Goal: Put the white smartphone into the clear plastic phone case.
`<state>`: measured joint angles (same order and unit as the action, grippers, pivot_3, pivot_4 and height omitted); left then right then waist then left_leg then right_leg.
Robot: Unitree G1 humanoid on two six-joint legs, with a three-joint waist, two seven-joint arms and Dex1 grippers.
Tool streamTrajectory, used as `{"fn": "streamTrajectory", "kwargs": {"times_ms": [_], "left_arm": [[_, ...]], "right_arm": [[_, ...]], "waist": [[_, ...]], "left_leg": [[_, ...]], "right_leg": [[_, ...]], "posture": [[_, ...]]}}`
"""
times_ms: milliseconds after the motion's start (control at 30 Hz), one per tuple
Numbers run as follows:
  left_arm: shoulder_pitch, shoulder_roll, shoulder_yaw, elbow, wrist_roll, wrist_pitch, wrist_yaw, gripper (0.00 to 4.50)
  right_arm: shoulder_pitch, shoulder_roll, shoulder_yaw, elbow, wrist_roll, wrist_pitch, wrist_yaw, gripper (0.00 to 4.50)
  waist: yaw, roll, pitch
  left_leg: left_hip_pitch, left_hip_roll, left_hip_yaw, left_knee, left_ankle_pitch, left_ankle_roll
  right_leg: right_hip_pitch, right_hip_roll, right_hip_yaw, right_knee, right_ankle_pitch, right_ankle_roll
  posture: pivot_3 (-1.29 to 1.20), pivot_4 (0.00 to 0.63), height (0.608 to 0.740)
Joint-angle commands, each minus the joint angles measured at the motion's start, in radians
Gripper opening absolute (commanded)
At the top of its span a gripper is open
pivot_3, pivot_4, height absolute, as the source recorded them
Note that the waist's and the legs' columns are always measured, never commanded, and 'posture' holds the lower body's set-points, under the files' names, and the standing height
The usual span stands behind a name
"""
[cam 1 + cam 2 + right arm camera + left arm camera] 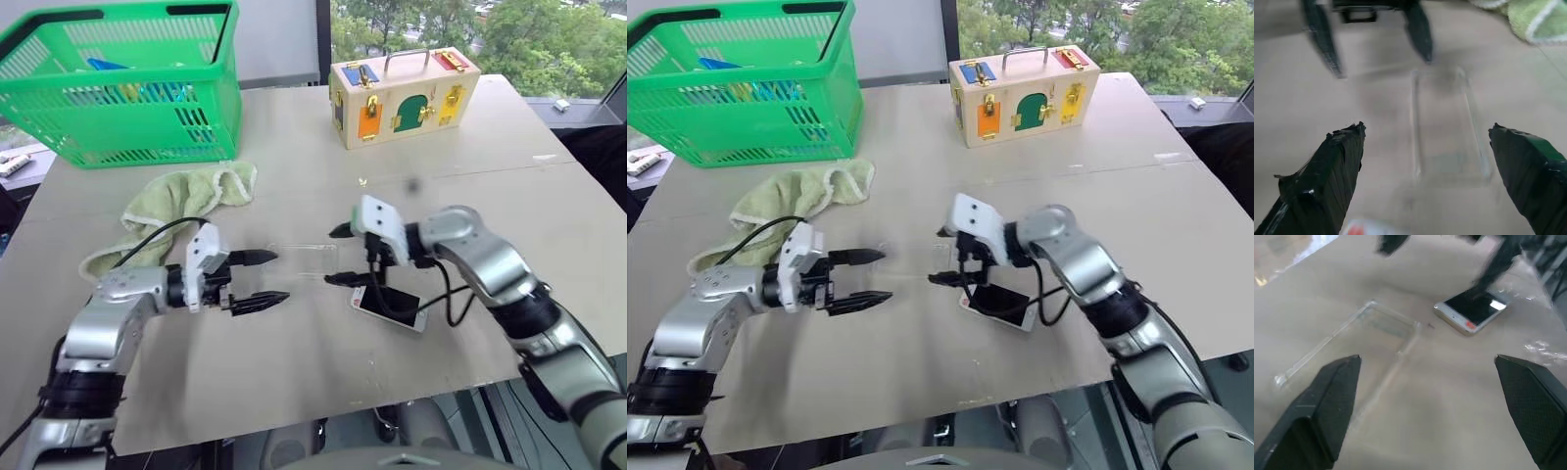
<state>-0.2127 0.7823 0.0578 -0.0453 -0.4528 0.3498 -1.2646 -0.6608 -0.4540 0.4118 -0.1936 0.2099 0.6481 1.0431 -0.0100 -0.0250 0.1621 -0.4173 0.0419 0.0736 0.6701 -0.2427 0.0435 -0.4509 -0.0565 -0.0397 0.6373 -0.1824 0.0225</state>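
Both grippers — left gripper [257, 278], right gripper [341, 255] — have fingers spread, holding nothing; steady the clear plastic phone case [302, 258] first, then lift the white smartphone [390, 307] squarely.

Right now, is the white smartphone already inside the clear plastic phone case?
No, the white smartphone lies on the table apart from the empty clear plastic phone case.

The phone case [302, 259] lies flat on the table [294, 147], between the left gripper [266, 278] on its left and the right gripper [337, 256] on its right. The phone [390, 307] lies just right of the case, nearer the front edge, under the right gripper. A towel [181, 201] lies behind the left gripper. Behind the towel stands a basket [127, 83], holding some items. A box [402, 95] stands at the back, right of the basket.
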Motion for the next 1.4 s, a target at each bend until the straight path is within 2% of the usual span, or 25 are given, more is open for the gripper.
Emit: {"fn": "streamTrajectory", "kwargs": {"times_ms": [33,233,267,433,533,567,667,900,1100,1267,1400], "left_arm": [[-0.091,-0.017,-0.080,0.055,0.058,-0.043,-0.024,4.50],[-0.215,-0.042,-0.205,0.223,0.202,-0.168,-0.054,4.50],[-0.232,-0.044,-0.230,0.259,0.236,-0.202,-0.059,3.98],[-0.287,-0.056,-0.301,0.391,0.333,-0.284,-0.066,1.94],[-0.273,-0.050,-0.287,0.403,0.310,-0.292,-0.109,0.35],[-0.263,-0.044,-0.277,0.397,0.297,-0.295,-0.125,0.11],[-0.213,-0.016,-0.230,0.334,0.229,-0.263,-0.171,0.11],[-0.093,0.048,-0.147,0.189,0.149,-0.219,-0.168,0.11],[-0.052,0.046,-0.130,0.141,0.146,-0.215,-0.132,0.11],[-0.022,0.039,-0.133,0.106,0.146,-0.216,-0.115,0.11],[-0.025,0.032,-0.136,0.102,0.146,-0.211,-0.108,0.11]], "right_arm": [[0.113,-0.114,-0.070,-0.216,0.043,0.044,0.003,4.46],[0.278,-0.212,-0.145,-0.381,0.077,0.107,-0.067,4.46],[0.296,-0.218,-0.160,-0.401,0.082,0.116,-0.082,4.50],[0.350,-0.236,-0.206,-0.474,0.103,0.150,-0.147,4.50],[0.370,-0.237,-0.186,-0.497,0.065,0.132,-0.202,4.50],[0.375,-0.237,-0.180,-0.497,0.058,0.128,-0.211,4.50],[0.394,-0.221,-0.179,-0.478,0.090,0.164,-0.225,4.50],[0.454,-0.219,-0.111,-0.363,0.049,0.080,-0.227,4.50],[0.468,-0.194,-0.033,-0.253,-0.027,0.006,-0.254,4.50],[0.458,-0.201,-0.031,-0.127,-0.107,-0.070,-0.288,4.50],[0.458,-0.215,-0.045,-0.095,-0.100,-0.080,-0.278,4.50]], "waist": [[0.000,0.000,0.000],[-0.002,0.000,0.000],[-0.001,0.000,0.000],[0.001,-0.001,0.000],[-0.001,-0.001,0.000],[-0.001,-0.001,0.000],[-0.006,-0.001,0.000],[-0.002,-0.001,0.000],[0.000,-0.002,-0.001],[-0.003,-0.003,-0.001],[-0.001,-0.003,-0.001]], "left_leg": [[0.000,-0.001,0.000,0.000,0.000,0.000],[0.001,-0.001,0.000,0.000,0.000,0.000],[0.001,-0.001,0.000,0.000,0.000,0.000],[0.001,-0.001,0.000,0.001,0.000,0.000],[0.001,0.000,0.000,0.001,0.000,0.000],[0.001,0.000,0.000,0.001,0.000,0.000],[0.002,0.002,0.000,0.001,0.000,0.000],[0.001,0.004,0.000,0.000,0.000,0.000],[0.001,0.003,0.000,0.001,0.000,0.000],[0.002,0.003,0.000,0.001,0.000,0.000],[0.003,0.004,0.000,0.001,0.000,0.000]], "right_leg": [[0.000,0.000,0.000,0.000,0.000,0.000],[0.000,0.002,0.001,0.000,0.000,0.001],[0.000,0.003,0.000,0.000,0.000,0.001],[0.000,0.002,0.001,0.000,0.000,0.001],[0.001,0.001,0.001,-0.001,0.000,0.001],[0.001,0.001,0.001,-0.001,-0.001,0.001],[0.001,0.002,0.001,-0.001,0.000,0.001],[0.001,0.002,0.001,-0.002,-0.001,0.001],[0.001,0.001,0.000,-0.002,-0.001,0.001],[0.002,0.002,0.000,-0.002,-0.001,0.001],[0.003,0.002,0.000,-0.002,0.000,0.001]], "posture": [[0.00,0.150,0.740],[0.00,0.150,0.740],[0.00,0.150,0.740],[0.00,0.150,0.740],[0.00,0.150,0.740],[0.00,0.150,0.740],[0.00,0.150,0.740],[0.00,0.150,0.740],[0.00,0.150,0.740],[0.00,0.150,0.740],[0.00,0.150,0.740]]}}
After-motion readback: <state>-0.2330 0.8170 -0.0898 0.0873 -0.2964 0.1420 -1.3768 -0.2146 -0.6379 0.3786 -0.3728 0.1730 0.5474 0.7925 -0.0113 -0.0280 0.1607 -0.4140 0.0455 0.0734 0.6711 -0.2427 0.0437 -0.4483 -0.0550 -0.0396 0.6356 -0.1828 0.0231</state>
